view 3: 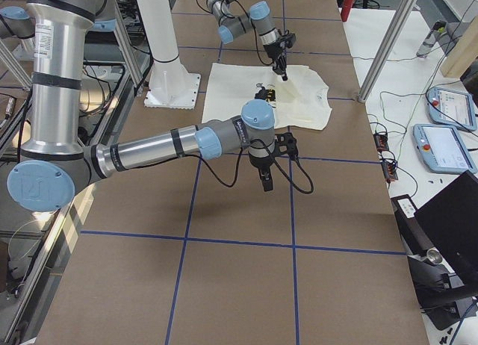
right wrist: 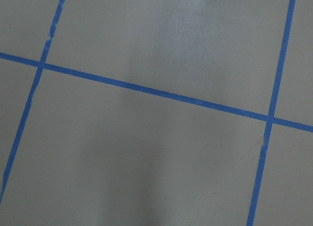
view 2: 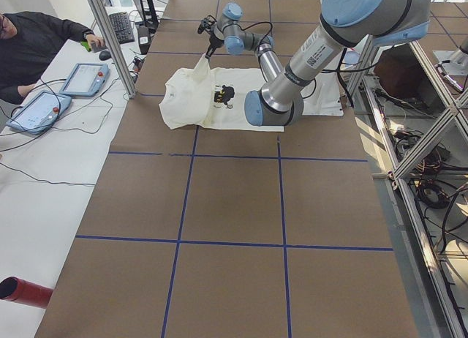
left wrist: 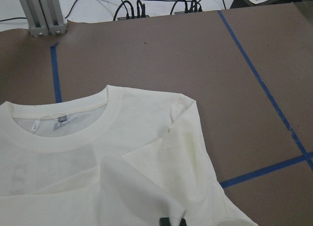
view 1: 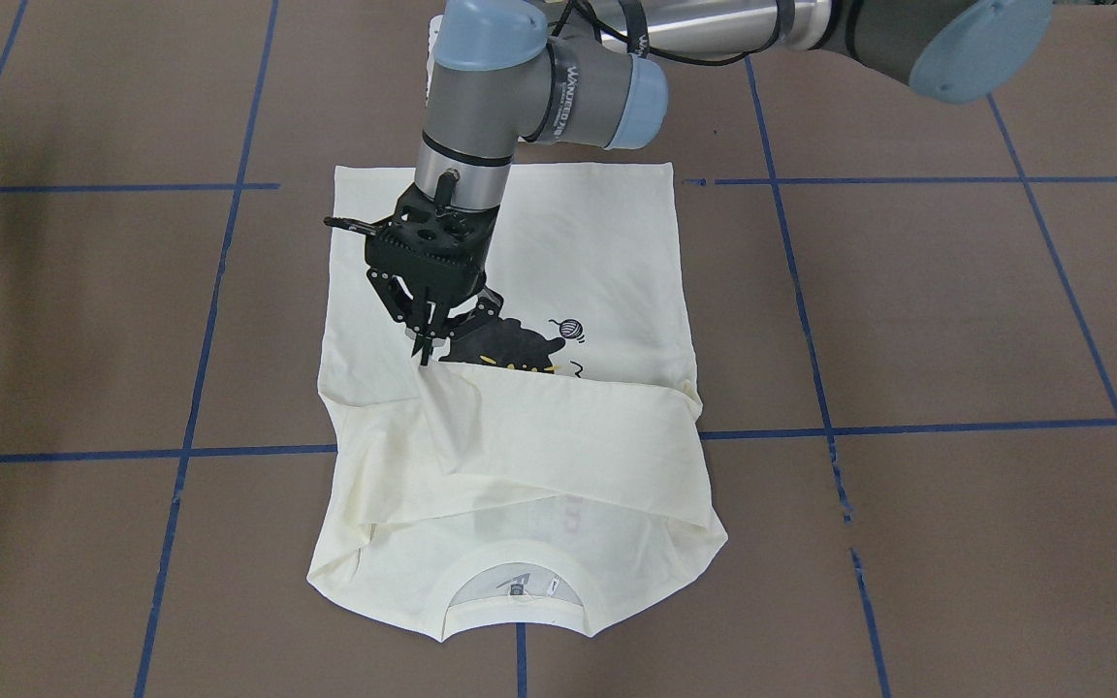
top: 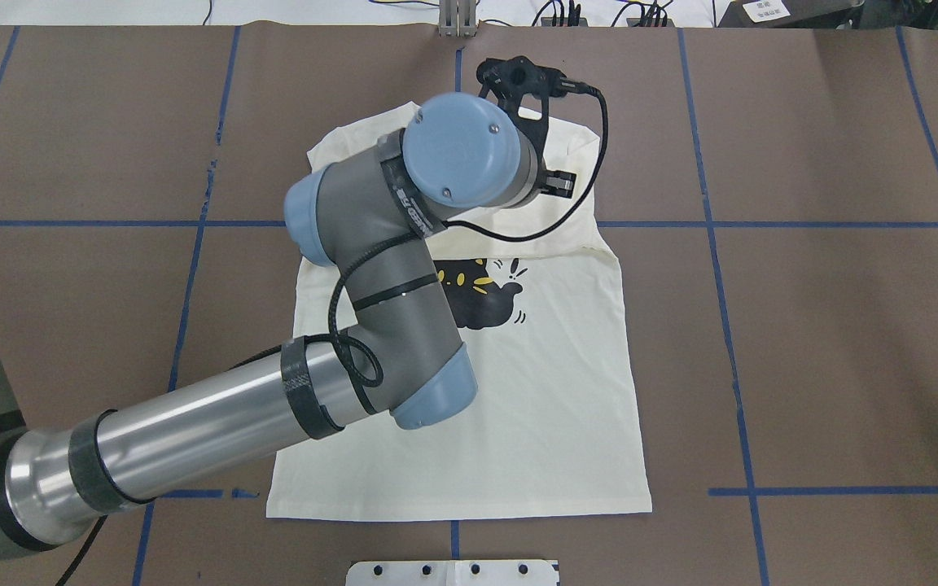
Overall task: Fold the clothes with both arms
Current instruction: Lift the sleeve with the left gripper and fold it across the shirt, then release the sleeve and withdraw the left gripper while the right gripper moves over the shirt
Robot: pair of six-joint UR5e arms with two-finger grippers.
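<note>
While the left gripper (view 1: 426, 349) pinches a folded-in sleeve (view 1: 558, 427), the shirt (view 1: 597, 242) needs more folds. I cannot tell the right gripper (view 3: 267, 182) state.

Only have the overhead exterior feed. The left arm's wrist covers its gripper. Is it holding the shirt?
Observer: Yes. In the front-facing view the left gripper is pinched shut on cloth of the T-shirt, right beside the cat print.
Operator: Which part has it got?
Observer: It looks like a sleeve, drawn across the body between the print and the collar.
Operator: Right arm? Not in my view.
Observer: In the exterior right view the right gripper hangs over bare table, apart from the shirt. I cannot tell whether it is open or shut.
</note>
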